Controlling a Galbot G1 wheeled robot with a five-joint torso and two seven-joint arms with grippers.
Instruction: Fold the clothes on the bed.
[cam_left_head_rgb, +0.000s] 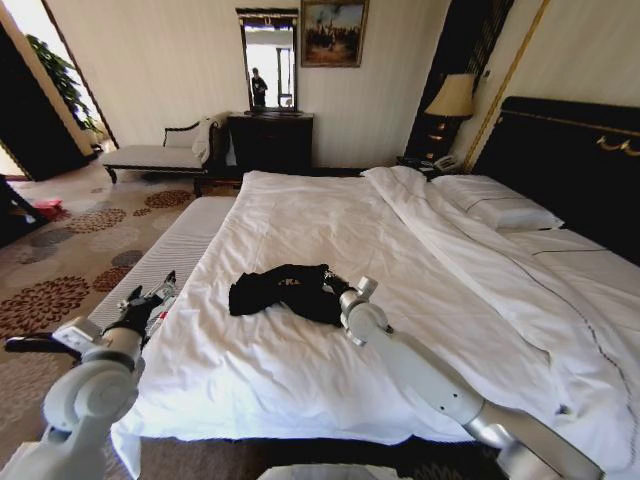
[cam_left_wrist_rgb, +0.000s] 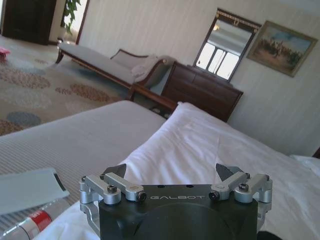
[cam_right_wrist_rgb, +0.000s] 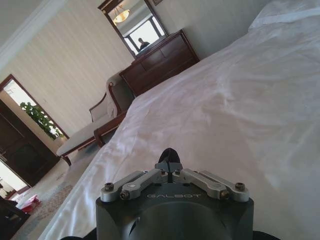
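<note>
A: What did we have nearest us?

B: Our left gripper (cam_left_head_rgb: 160, 291) hung off the bed's (cam_left_head_rgb: 300, 400) left edge, near its foot corner, fingers spread wide with nothing between them. "GALBOT" was printed on its black body in the left wrist view.

A: And our right?

B: The right gripper (cam_left_head_rgb: 338, 290) reached over the near side edge, fingertips (cam_right_wrist_rgb: 170, 156) pinched together; it sat against the right side of the black T-shirt (cam_left_head_rgb: 280, 291), though we couldn't tell whether any cloth was caught. The same "GALBOT" showed there.

A: Where was the shirt?

B: Crumpled on the white duvet (cam_left_head_rgb: 330, 230), towards the near side edge, left of the middle.

A: Room beyond?

B: Bare duvet ran on to the pillows (cam_left_head_rgb: 497, 205) at the headboard (cam_left_head_rgb: 570, 160); the bench (cam_left_head_rgb: 160, 152) and dresser (cam_left_head_rgb: 270, 140) stood by the far wall.
</note>
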